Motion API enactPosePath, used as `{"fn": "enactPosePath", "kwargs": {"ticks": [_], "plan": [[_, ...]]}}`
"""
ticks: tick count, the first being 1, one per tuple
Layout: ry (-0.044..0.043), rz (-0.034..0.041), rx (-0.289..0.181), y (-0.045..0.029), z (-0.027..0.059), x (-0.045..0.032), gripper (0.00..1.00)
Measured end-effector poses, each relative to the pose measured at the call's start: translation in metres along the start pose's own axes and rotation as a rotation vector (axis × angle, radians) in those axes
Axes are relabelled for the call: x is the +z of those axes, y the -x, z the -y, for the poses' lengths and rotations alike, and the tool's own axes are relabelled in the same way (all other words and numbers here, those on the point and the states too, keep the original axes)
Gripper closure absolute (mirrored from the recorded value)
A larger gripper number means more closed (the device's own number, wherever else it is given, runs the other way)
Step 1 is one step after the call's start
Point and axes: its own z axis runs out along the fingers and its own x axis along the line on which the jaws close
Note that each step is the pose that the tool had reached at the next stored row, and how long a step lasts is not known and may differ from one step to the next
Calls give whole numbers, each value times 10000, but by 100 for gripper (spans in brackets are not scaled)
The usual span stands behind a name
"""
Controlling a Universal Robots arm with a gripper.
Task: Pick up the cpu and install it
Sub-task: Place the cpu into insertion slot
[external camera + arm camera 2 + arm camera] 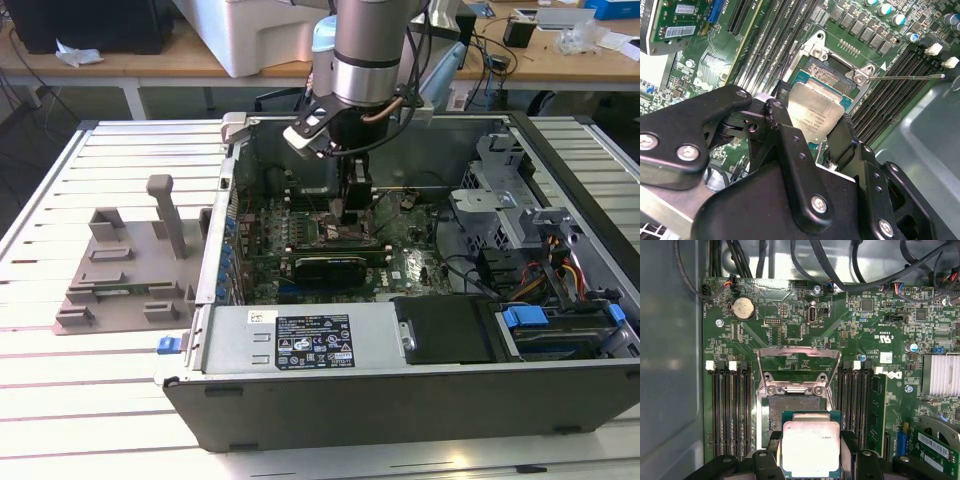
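The cpu, a flat square chip with a silver-grey top and a thin green rim, sits between the black fingers of my gripper, which is shut on its two opposite edges. In the second wrist view the cpu hangs tilted over the near part of the motherboard socket. The socket lies bare, with its metal load plate swung open behind it. In the exterior view my gripper reaches down into the open computer case, just above the socket area.
Memory slots flank the socket on both sides. Cables run along the board's far edge. The case wall, power supply and drive cage ring the board. A grey fixture stands on the exterior view's left.
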Motion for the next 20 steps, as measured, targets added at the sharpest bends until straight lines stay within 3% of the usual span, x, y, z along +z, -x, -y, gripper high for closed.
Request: {"fn": "enactPosePath", "kwargs": {"ticks": [12,20], "plan": [[1,0,-83,-76,-18,133,45],[13,-8,-257,-86,-2,274,45]]}}
